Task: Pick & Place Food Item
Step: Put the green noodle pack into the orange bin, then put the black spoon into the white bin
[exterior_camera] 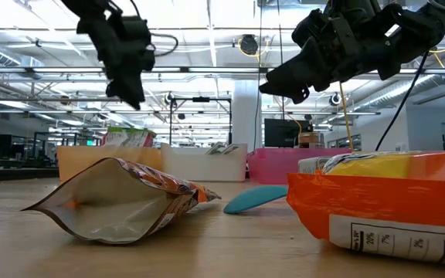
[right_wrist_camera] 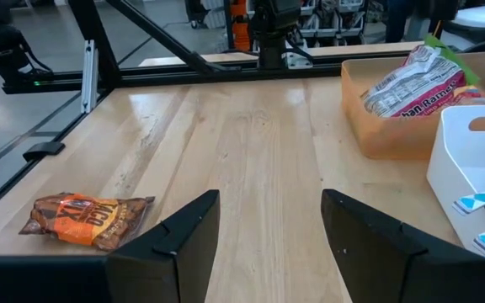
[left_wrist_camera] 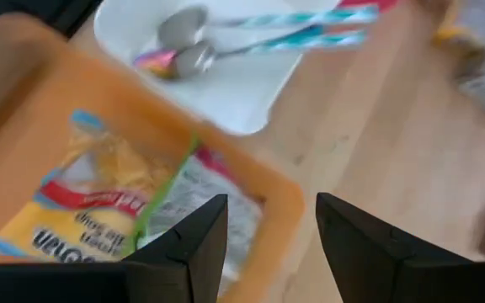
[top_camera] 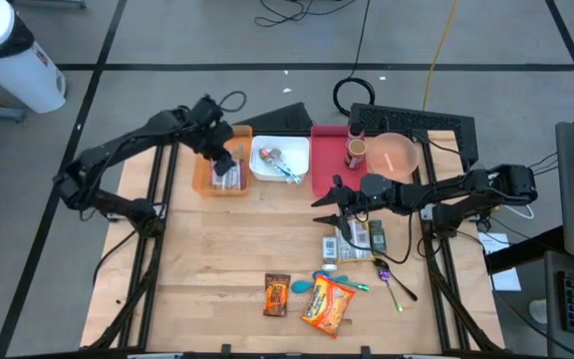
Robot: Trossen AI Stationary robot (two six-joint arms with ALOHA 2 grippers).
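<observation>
Food packets (left_wrist_camera: 116, 210) in orange bin (top_camera: 205, 181) at table's far left: yellow-and-red pouch overlapping slanted white printed noodle packet, green edge showing between.

Brown-orange candy wrapper (top_camera: 276, 295) lying flat near front edge, well apart from bin.

Orange chip bag (top_camera: 327, 304) lying tilted just beside it, teal spoon (top_camera: 307, 285) between.

More small packets (top_camera: 355, 239) clustering at table's right-centre.
</observation>
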